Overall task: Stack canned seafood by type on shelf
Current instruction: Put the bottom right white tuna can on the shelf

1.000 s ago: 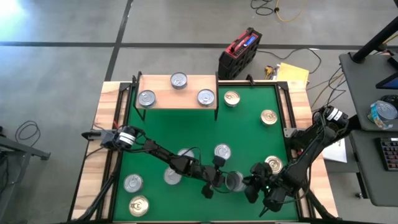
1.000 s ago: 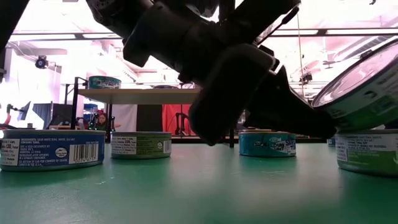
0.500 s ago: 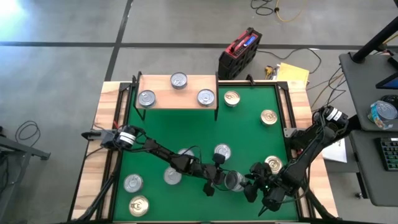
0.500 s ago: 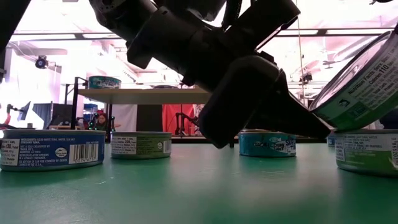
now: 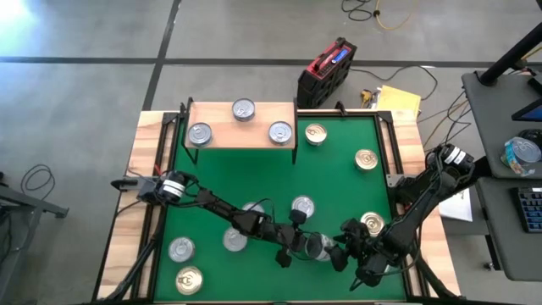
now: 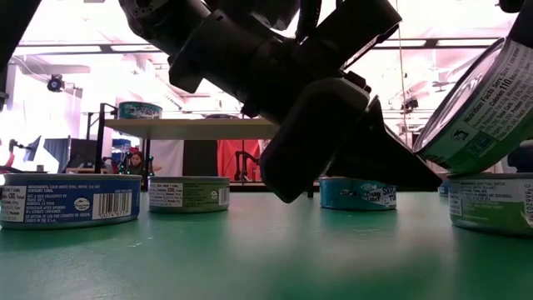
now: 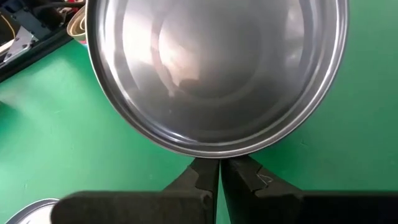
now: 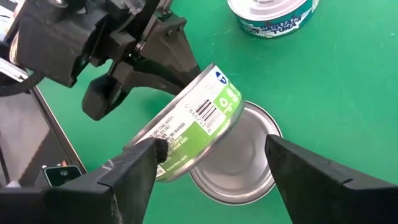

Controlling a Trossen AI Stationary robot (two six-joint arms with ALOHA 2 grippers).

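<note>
The right pincer has just spread wide, freeing the tilted green-label tuna tin; the left pincer, pressed shut beside it, holds nothing.

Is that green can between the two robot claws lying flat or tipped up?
Tipped up. The green can leans on edge atop another can's lid, its rim at the left gripper.

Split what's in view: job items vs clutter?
Job: tins on the green mat, three on the shelf, one tilted tin at the closed left end effector.
Clutter: red case, yellow pad, floor cables.
</note>
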